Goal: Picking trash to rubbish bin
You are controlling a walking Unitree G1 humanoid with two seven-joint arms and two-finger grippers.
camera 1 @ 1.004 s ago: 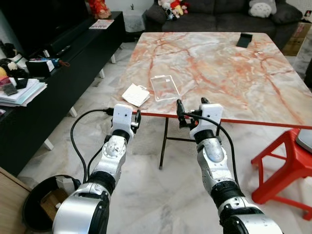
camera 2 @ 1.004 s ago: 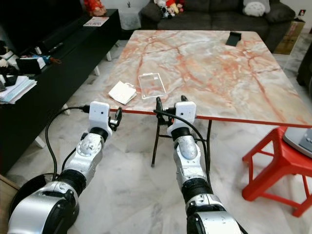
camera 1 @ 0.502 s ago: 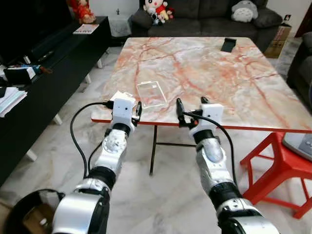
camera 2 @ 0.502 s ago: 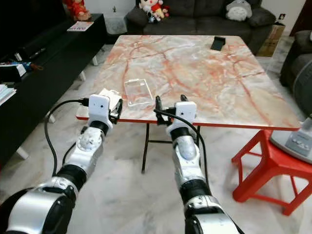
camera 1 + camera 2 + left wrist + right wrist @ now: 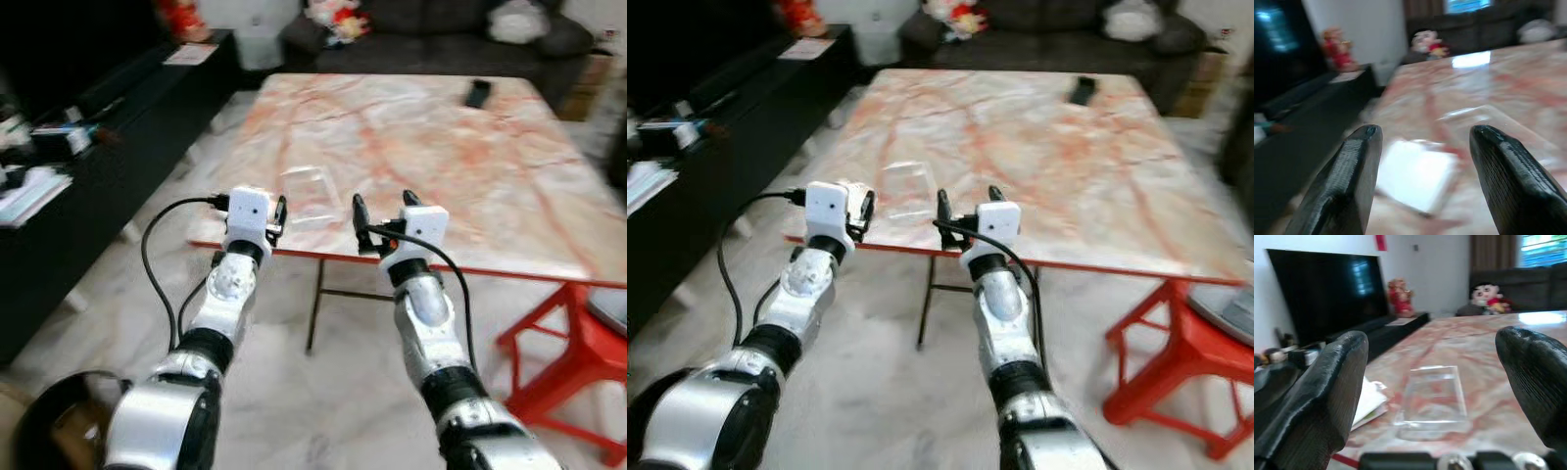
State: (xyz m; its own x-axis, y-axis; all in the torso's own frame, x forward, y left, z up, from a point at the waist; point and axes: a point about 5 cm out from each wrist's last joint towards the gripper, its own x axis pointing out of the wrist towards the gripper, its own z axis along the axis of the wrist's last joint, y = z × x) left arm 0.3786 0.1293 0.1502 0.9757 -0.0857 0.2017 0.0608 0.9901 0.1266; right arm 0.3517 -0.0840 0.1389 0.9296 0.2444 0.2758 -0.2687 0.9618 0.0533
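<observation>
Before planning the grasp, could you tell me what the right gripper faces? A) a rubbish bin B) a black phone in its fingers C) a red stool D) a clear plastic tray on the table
D: the clear tray lies on the table ahead of the open right gripper.

No legible text, labels, brands or nos. anywhere. Frames are motion-blurred. White paper pack point(image 5: 1418, 174) on the marble table point(image 5: 441, 147): no print readable. Clear plastic tray point(image 5: 1434, 394): unmarked. Booklet point(image 5: 809, 48) on the black TV cabinet point(image 5: 745, 98) has print, too small/blurred to read. Dark phone-like item point(image 5: 477, 93): nothing readable.
</observation>
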